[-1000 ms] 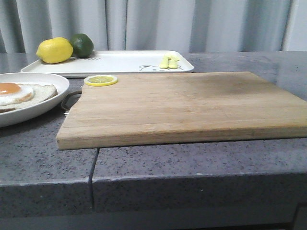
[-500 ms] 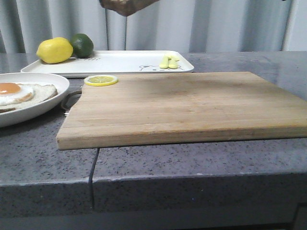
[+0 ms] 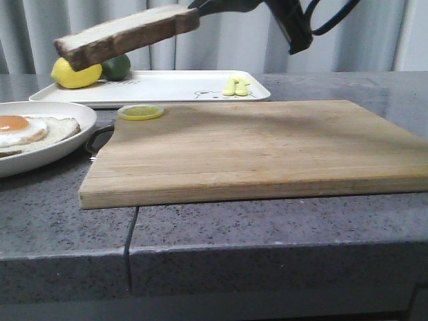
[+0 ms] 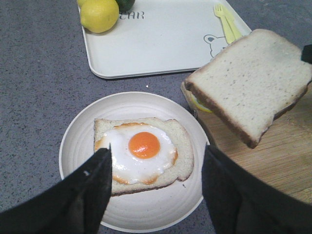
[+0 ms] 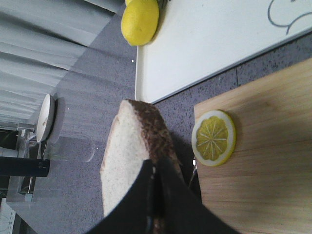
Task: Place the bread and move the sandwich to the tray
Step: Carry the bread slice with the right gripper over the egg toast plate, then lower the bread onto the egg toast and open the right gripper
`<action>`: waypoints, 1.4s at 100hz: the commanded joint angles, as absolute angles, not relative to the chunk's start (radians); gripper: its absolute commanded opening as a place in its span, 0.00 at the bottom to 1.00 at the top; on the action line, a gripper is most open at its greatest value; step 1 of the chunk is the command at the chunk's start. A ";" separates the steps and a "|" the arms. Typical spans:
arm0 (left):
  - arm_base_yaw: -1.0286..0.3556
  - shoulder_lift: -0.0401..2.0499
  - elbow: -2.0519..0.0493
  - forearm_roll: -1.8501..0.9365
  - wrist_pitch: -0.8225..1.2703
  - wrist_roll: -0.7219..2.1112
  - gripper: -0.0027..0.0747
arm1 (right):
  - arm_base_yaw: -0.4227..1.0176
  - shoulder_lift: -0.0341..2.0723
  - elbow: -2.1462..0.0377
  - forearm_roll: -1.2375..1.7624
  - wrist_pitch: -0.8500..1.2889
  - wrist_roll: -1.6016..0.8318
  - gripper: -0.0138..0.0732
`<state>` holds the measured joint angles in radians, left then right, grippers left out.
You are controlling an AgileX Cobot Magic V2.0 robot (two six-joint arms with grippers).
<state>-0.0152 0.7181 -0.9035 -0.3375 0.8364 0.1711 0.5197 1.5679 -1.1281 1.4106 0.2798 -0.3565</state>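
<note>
Pale white bread slice [image 3: 124, 33] with dark brown crust, pinched by one crust edge in the right tool [image 5: 155, 183], jaws pressed together on it; carried flat and slightly tilted, in the air above the far-left corner of the wooden cutting board [image 3: 254, 147], touching nothing below. Edge grip judged to leave the broad faces free for laying down flat. Sandwich base, toast with fried egg [image 4: 144, 153], white and orange yolk uppermost, centred in a round shallow white dish [image 4: 78, 131] on the grey speckled table [image 3: 221, 227], just left of the board; open-faced, so likely awaiting the slice as its top. Left tool [image 4: 156, 178] spread wide, holding nothing, poised over the dish with one finger to either side of the toast; apparently stationed for lifting or steadying, not yet in contact. White rectangular tray [image 3: 167, 87] with bear drawing, at the far side of the table behind board and dish; lemon [image 3: 75, 73] and lime [image 3: 119, 67] at its far-left corner, small yellow cutlery [image 3: 235, 85] near the bear, middle left bare, probably as destination for the sandwich. Lemon slice [image 3: 140, 112] resting on the board's far-left corner, beneath the hovering bread.
</note>
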 commanded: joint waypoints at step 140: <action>-0.018 0.723 -0.936 -0.367 0.770 0.174 0.53 | 0.825 1.739 -1.307 1.587 -0.022 -0.371 0.09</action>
<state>-0.0152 0.7181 -0.9035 -0.3375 0.8364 0.1711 0.8167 1.7854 -1.2694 1.5742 0.0000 -0.3588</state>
